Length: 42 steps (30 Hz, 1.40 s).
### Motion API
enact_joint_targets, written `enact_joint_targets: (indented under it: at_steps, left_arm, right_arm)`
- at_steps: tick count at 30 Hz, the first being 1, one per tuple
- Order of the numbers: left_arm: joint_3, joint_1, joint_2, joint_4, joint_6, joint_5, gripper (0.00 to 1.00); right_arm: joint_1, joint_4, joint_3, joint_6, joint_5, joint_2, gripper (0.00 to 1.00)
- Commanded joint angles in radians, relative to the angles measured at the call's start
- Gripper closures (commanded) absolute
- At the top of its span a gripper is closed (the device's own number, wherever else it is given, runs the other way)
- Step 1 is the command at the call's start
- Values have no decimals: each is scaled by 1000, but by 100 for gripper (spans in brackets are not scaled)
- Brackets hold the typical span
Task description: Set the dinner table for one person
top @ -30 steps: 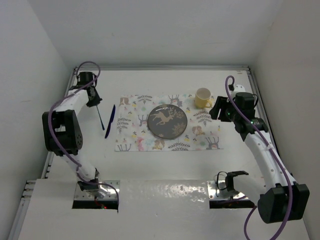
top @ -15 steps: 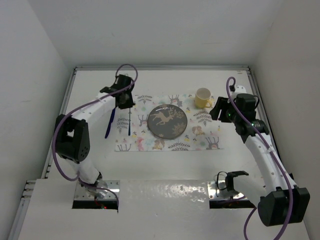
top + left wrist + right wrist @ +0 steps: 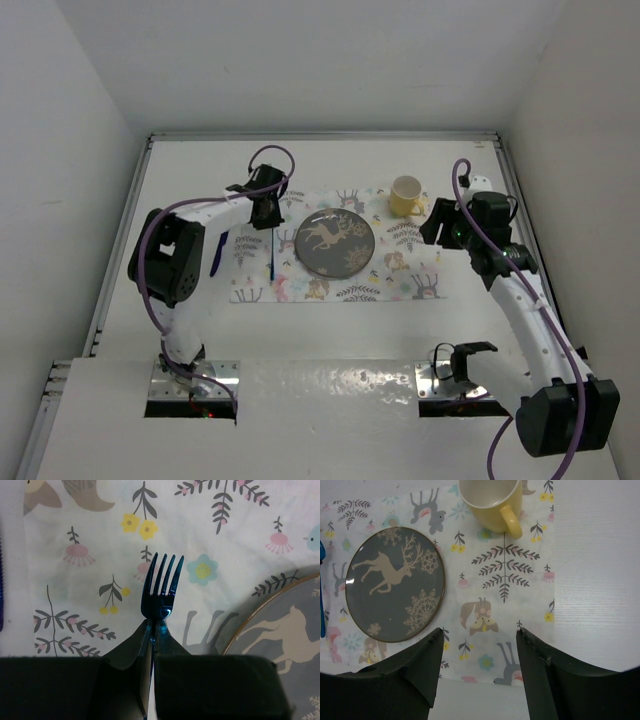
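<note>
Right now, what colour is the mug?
The mug is yellow; clearest in right wrist view.

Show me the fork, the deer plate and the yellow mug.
fork (image 3: 161,594), left wrist view, base of its tines.
deer plate (image 3: 395,586), right wrist view, its middle.
yellow mug (image 3: 489,518), right wrist view, its outer wall.

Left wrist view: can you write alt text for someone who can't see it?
A black pincer grips a dark blue fork, tines pointing away, over a white mat printed with flowers and leaves. A grey deer-patterned plate shows at the right edge.
</note>
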Motion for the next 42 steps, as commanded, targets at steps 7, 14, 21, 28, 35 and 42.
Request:
enact_joint_targets:
  at_steps: [7, 14, 21, 28, 35, 42]
  left_arm:
    - [-51, -5, 19, 97, 22, -51, 100]
    - [-53, -3, 45, 97, 25, -53, 100]
    - [-57, -3, 50, 86, 23, -62, 83]
    - [-42, 0, -43, 38, 42, -100, 66]
    - [-115, 190, -224, 25, 184, 4, 58]
    - [-184, 260, -242, -19, 235, -4, 50]
  right_arm:
    - [3, 38, -8, 4, 5, -12, 40]
    - [3, 38, -8, 9, 2, -5, 40]
    - [3, 30, -8, 7, -1, -9, 40]
    - [3, -6, 12, 0, 11, -12, 39]
    - [3, -20, 0, 9, 14, -43, 39]
    - [3, -28, -22, 17, -4, -77, 39]
